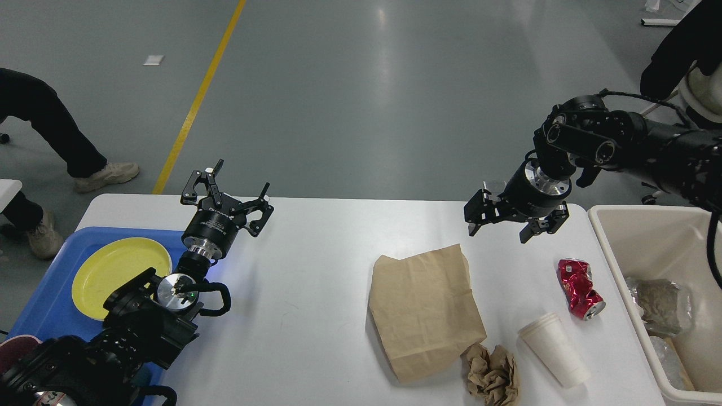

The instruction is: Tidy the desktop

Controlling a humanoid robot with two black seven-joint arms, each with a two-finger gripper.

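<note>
Head view, red crushed can (580, 288) label unreadable

Bright, even overhead light; sharp focus; glare streaks the floor (389, 84).

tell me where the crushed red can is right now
In the head view, the red can lies on the right side of the desktop, between the paper cup and the cream bin.
</note>
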